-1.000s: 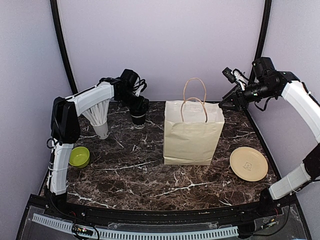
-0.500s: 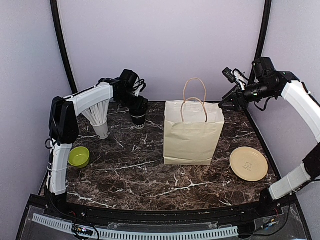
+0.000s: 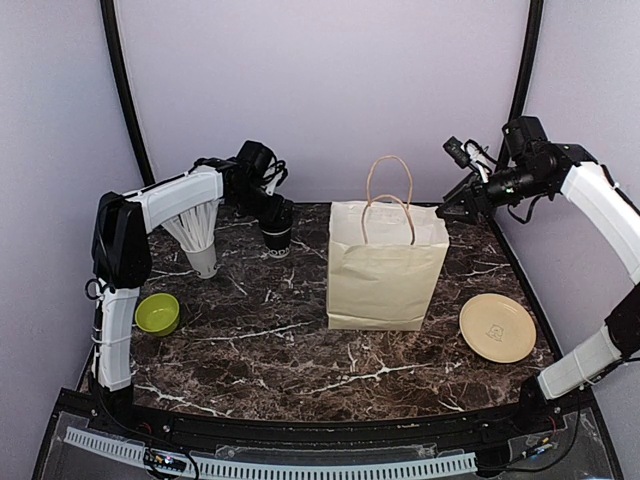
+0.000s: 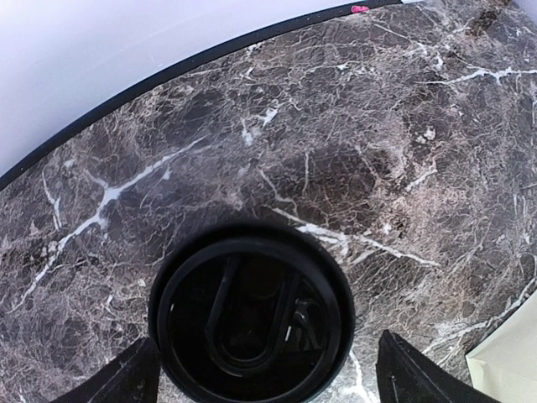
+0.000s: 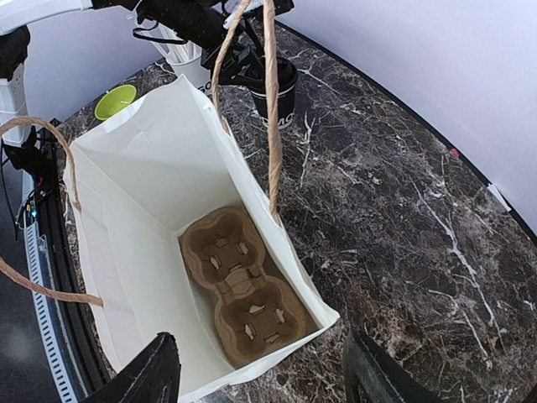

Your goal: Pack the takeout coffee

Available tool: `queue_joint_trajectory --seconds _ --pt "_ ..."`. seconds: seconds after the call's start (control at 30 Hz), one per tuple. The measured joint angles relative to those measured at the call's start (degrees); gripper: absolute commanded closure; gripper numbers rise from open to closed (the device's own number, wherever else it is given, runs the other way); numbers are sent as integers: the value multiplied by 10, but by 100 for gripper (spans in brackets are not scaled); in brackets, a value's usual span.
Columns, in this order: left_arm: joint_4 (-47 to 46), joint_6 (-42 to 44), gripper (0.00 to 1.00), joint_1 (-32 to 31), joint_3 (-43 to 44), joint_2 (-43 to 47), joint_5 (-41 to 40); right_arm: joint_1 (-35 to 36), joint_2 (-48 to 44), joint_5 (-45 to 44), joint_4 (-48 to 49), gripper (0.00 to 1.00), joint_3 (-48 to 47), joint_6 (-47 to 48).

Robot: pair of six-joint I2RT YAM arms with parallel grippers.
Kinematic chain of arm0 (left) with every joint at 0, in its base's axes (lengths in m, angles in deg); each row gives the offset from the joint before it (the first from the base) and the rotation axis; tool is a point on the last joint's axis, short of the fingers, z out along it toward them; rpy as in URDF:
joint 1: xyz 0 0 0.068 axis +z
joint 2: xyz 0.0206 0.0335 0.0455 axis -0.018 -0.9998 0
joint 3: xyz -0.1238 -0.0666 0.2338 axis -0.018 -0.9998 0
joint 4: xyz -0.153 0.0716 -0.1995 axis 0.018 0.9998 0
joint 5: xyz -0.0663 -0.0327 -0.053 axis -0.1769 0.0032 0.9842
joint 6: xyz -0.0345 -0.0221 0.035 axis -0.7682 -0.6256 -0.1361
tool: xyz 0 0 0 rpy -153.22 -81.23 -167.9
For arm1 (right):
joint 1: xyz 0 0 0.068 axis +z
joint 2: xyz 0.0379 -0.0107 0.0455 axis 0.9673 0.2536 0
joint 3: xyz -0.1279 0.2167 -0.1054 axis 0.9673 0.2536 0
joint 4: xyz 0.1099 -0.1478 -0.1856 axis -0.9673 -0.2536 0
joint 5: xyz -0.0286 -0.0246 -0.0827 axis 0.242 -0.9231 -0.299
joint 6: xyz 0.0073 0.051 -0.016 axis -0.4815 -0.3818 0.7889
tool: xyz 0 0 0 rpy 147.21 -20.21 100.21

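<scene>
The takeout coffee (image 3: 277,232) stands at the back left of the marble table; its black lid (image 4: 252,311) fills the left wrist view, and it also shows in the right wrist view (image 5: 277,94). My left gripper (image 3: 276,212) is just above it, open, one finger (image 4: 126,378) on each side of the lid with a gap. The cream paper bag (image 3: 387,262) stands open in the middle. A brown cup carrier (image 5: 243,290) lies on its bottom. My right gripper (image 3: 456,205) is open, above the bag's back right corner, holding nothing.
A pale cup of white straws (image 3: 200,240) stands left of the coffee. A lime-green bowl (image 3: 158,314) sits at the left edge. A tan plate (image 3: 497,327) lies at the right. The bag's twine handles (image 3: 389,195) stick up.
My left gripper has shifted slightly over the coffee cup. The right arm has hardly moved.
</scene>
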State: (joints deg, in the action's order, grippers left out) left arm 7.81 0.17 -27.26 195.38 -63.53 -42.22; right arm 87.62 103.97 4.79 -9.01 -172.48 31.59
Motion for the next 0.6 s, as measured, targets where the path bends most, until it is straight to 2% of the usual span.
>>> queue_joint_trajectory --seconds 0.4,0.6 --pt "-6 2 20 0 0 -6 -6 0 0 0 0 34 16 0" --pt "-9 3 19 0 8 -18 -6 0 -2 0 1 34 21 0"
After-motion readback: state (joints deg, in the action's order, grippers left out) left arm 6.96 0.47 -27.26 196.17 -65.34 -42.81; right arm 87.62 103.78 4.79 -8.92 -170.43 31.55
